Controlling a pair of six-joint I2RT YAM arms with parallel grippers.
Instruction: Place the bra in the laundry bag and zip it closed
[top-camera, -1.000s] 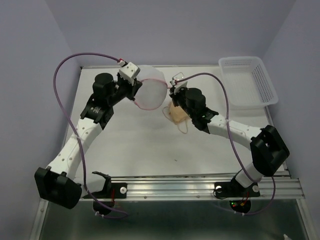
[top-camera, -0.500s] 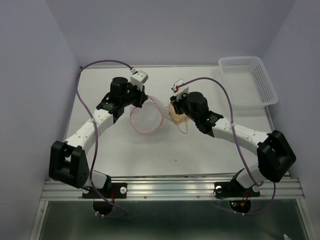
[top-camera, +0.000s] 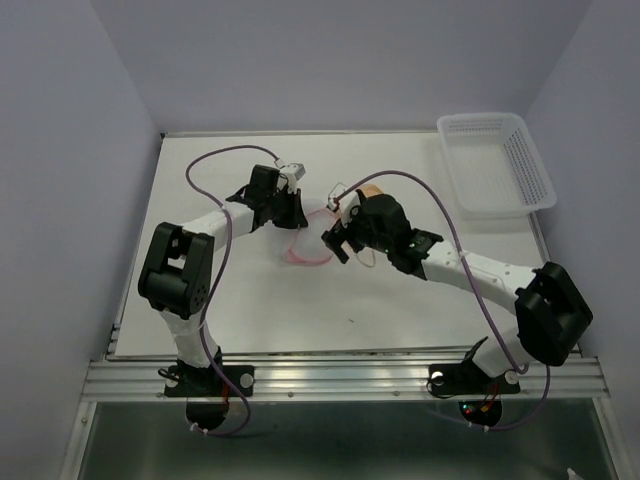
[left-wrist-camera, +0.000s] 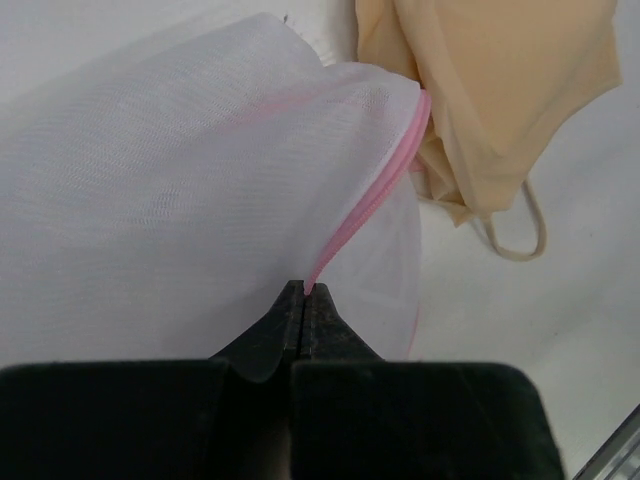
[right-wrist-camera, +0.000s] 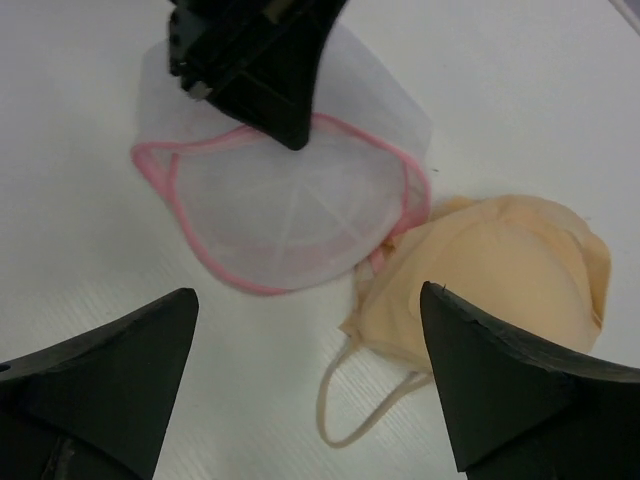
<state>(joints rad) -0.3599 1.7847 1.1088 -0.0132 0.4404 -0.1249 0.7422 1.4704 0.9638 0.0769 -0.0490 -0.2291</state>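
The laundry bag (top-camera: 308, 243) lies flattened on the table, white mesh with a pink zipper band. My left gripper (top-camera: 297, 212) is shut on that pink band (left-wrist-camera: 345, 235) at the bag's far rim. The peach bra (right-wrist-camera: 500, 270) lies on the table against the bag's right edge, outside it, with a thin strap loop (right-wrist-camera: 365, 405) trailing toward me. My right gripper (right-wrist-camera: 308, 292) hovers open above the bag's (right-wrist-camera: 290, 200) near rim and the bra, with nothing between its fingers. In the top view the right wrist hides most of the bra (top-camera: 372, 189).
A rigid white slotted basket (top-camera: 495, 165) stands at the table's back right corner. Purple cables loop over both arms. The left gripper's black fingers (right-wrist-camera: 270, 80) reach over the bag's far side in the right wrist view.
The left arm has brought the bag down from the back of the table to the surface beside the bra. The right gripper has opened wide and moved toward me over the bra.
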